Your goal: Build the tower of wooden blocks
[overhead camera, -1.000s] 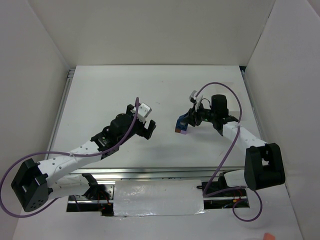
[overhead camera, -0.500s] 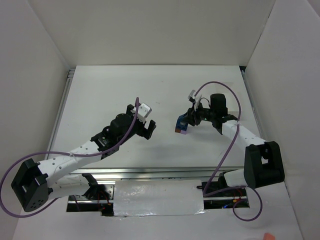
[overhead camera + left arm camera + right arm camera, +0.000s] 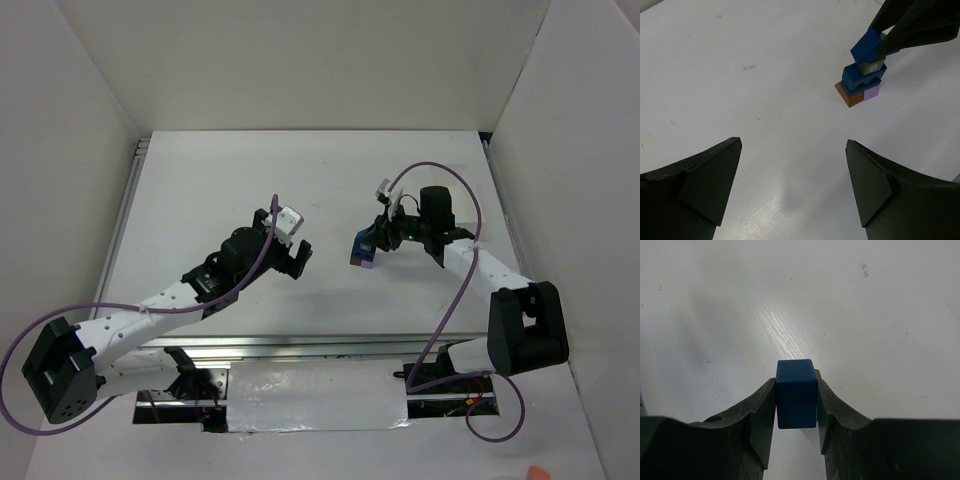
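Note:
The wood block tower (image 3: 863, 80) stands right of the table's centre, small in the top view (image 3: 362, 258). A brown-orange block (image 3: 849, 96) and a lavender block (image 3: 871, 93) form its base. A blue arch block (image 3: 863, 76) and a grey block (image 3: 871, 65) sit above them. My right gripper (image 3: 796, 383) is shut on a blue block (image 3: 796, 395), held tilted at the top of the stack (image 3: 867, 46); whether it rests on the grey block I cannot tell. My left gripper (image 3: 793, 144) is open and empty, raised over the table, left of the tower.
White walls enclose the table on three sides, with a metal rail (image 3: 300, 342) along its near edge. The right arm's purple cable (image 3: 455, 180) loops above its wrist. White table surface (image 3: 740, 75) lies between my left gripper and the tower.

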You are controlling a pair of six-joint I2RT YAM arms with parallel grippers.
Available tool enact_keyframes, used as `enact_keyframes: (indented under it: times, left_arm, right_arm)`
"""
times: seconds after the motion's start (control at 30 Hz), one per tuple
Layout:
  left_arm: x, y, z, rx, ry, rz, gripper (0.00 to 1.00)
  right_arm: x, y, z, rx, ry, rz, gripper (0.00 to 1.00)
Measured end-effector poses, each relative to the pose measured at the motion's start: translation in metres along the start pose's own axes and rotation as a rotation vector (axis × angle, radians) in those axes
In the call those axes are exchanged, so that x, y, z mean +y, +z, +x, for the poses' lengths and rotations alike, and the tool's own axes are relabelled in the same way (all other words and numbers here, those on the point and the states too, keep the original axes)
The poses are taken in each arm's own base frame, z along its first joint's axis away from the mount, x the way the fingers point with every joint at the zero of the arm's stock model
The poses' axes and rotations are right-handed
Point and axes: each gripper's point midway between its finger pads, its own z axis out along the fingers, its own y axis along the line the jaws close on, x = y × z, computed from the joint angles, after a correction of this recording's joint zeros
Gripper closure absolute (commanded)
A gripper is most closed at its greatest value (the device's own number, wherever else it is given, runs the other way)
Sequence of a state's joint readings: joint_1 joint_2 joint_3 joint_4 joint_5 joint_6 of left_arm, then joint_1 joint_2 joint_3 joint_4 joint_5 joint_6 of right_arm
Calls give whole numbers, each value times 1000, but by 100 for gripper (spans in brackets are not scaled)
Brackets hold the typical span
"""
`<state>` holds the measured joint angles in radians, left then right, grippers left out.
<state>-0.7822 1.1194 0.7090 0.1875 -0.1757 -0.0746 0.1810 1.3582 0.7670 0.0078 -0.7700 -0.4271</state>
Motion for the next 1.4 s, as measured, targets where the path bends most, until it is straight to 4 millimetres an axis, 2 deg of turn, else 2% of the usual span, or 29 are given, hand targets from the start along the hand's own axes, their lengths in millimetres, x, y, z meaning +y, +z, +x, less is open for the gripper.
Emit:
enact_keyframes:
  times: [1.4]
  left_arm:
    - [-5, 2, -3, -3, 19, 29, 1]
  right_arm:
    - [-3, -2, -1, 0, -72, 7, 70]
